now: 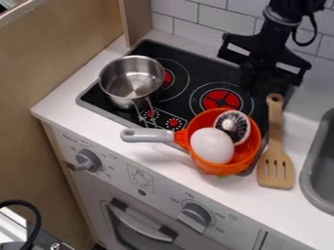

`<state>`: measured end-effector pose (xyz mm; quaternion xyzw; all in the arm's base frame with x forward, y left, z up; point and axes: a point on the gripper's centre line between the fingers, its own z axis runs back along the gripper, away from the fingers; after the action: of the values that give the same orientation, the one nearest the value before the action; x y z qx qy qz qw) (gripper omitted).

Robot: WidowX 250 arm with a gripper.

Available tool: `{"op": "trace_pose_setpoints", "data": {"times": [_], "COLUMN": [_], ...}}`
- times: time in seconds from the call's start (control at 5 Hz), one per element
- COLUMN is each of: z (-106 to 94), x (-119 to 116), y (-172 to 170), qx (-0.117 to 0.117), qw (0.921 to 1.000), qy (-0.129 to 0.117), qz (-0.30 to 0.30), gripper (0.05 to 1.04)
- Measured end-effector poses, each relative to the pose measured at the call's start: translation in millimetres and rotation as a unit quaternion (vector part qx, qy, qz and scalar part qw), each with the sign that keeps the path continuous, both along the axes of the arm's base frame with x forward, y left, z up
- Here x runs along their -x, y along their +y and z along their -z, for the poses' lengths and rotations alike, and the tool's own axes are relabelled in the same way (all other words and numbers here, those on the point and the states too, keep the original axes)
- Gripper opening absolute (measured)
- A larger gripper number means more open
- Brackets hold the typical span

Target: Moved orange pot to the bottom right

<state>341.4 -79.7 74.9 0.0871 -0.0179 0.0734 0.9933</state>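
Black cable (37, 225) at lower left; beyond, orange pot (225, 169) across the stove's (194, 73) front-right corner. Gripper (259, 80) seemingly above its right rear; cannot tell spread from pinching.

1 black WidowX 250 arm (285, 14) enters at top edge, right of centre. Black gripper (256, 82) hangs downward, its wide crosspiece slanting down toward view's right. Cable (310, 40) loops beside wrist.

Bright, diffuse light washes the white counter (62, 101) as we see a soft shadow near the orange pot (225, 169), highlights on the steel pot (122, 97) and a faint sheen across the wooden panel (65, 53).
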Motion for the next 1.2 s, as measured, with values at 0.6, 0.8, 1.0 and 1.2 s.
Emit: {"op": "trace_pose_setpoints", "data": {"times": [0.6,0.8,1.0,1.2], "z": [-7.8,0.9,-9.7,-14.3], "x": [-14,-6,9,25], "y": [36,48,60,69], "qx": [0.024,0.029,0.030,0.036], "qw": [0.9966,0.9953,0.9962,0.9968], "qy": [0.074,0.089,0.079,0.072], "qz": [-0.027,-0.025,-0.021,-0.005], "gripper": [0.424,0.719,0.970,0.997]}}
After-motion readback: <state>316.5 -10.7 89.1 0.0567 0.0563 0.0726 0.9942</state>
